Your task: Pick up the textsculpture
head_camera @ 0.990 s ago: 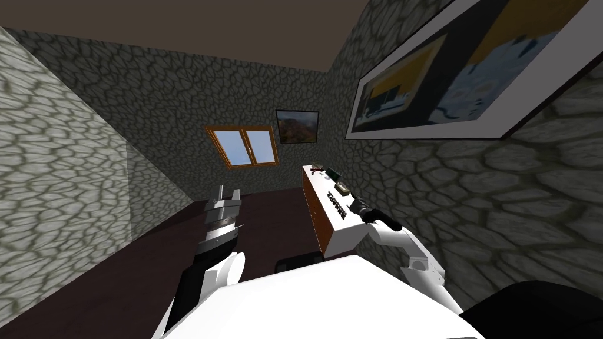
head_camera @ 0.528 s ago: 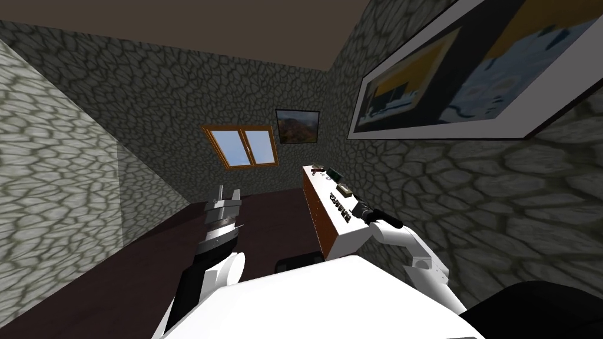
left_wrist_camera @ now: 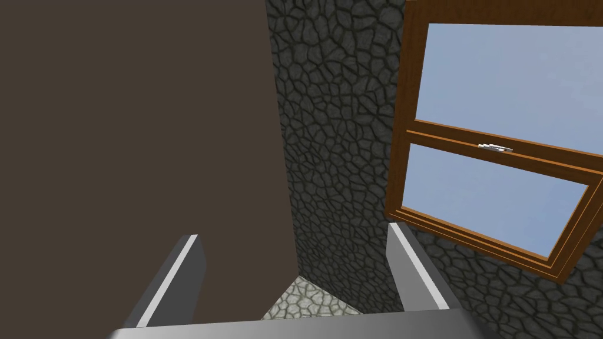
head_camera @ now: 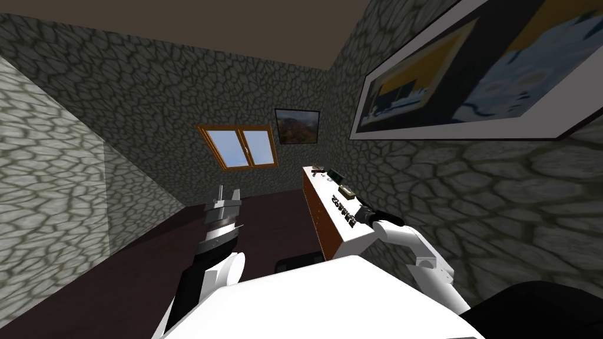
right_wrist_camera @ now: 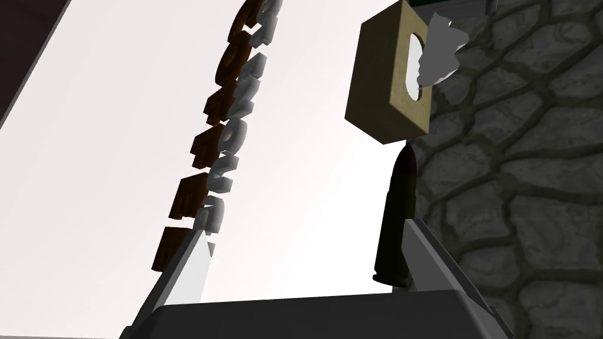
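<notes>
Nearest, at the lower centre-left of the head view, the left gripper (head_camera: 227, 197) stands raised with fingers spread, holding nothing; at centre right the right gripper (right_wrist_camera: 303, 232) has drifted slightly down-right in the frame over the last second, and the whole room has come a little nearer, so my base has moved forward too; its fingers are spread and empty over the cabinet (head_camera: 348, 241); the textsculpture (right_wrist_camera: 227, 129), a row of brown and grey letters, lies on that white top, its near end just beside one finger, not between the two; a dark bullet-shaped object (right_wrist_camera: 396, 223) stands by the other finger; beyond sits a tissue box (right_wrist_camera: 388, 82); I judge the hand must shift sideways over the letters before closing.
</notes>
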